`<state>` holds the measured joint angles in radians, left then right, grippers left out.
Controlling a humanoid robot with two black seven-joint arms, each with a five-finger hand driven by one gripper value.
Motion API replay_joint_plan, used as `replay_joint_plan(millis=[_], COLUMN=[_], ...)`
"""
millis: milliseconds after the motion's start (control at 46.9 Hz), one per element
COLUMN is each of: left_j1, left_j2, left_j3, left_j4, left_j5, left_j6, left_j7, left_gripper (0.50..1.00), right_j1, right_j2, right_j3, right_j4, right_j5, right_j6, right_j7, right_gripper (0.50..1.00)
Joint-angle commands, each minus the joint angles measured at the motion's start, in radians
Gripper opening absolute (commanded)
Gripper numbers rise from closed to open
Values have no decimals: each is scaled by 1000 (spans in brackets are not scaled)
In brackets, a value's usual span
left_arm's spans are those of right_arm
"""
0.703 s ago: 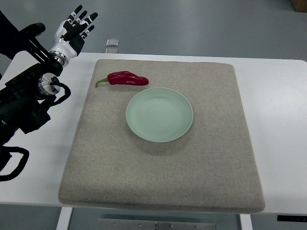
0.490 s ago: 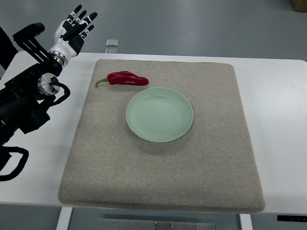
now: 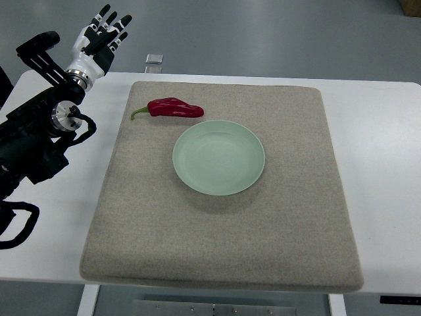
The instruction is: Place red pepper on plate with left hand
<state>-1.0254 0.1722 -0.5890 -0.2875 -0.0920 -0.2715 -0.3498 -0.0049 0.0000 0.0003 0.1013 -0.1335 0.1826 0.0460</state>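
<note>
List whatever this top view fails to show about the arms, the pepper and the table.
- Right hand: outside the frame entirely.
- Left hand: fingers spread, empty; its arm is cut off by the left edge.
- Red pepper: its underside rests against the mat, so it is hidden.
- Small clear object at the table's far edge: too small to identify.

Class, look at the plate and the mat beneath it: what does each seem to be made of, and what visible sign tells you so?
Plate: probably glazed ceramic, or possibly melamine; pale green, smooth, evenly coloured with a soft sheen. Mat: looks like felt or a woven fabric; grey-beige, matte, with a fuzzy speckled texture and soft rounded edges.
</note>
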Motion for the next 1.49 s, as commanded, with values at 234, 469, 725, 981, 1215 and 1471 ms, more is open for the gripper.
replay_joint_plan(millis=[234, 469, 725, 981, 1215, 1471], left_j1=[13, 11, 10, -1, -30, -56], left_j2=[0, 10, 12, 13, 24, 24], left_j3=[2, 2, 3, 21, 121, 189], left_j4=[-1, -2, -2, -18, -29, -35], left_j5=[3, 3, 5, 12, 61, 248], left_j6=[-2, -5, -5, -5, 8, 8], left_j7=[0, 2, 9, 14, 14, 14], left_gripper=[992, 992, 990, 990, 988, 988], right_j1=[0, 0, 0, 0, 0, 0], right_j2=[0, 0, 0, 0, 0, 0], right_j3=[0, 0, 0, 0, 0, 0], right_j4=[0, 0, 0, 0, 0, 0], right_j5=[0, 0, 0, 0, 0, 0], right_j6=[0, 0, 0, 0, 0, 0], right_j7=[0, 0, 0, 0, 0, 0], right_gripper=[928, 928, 928, 928, 928, 928])
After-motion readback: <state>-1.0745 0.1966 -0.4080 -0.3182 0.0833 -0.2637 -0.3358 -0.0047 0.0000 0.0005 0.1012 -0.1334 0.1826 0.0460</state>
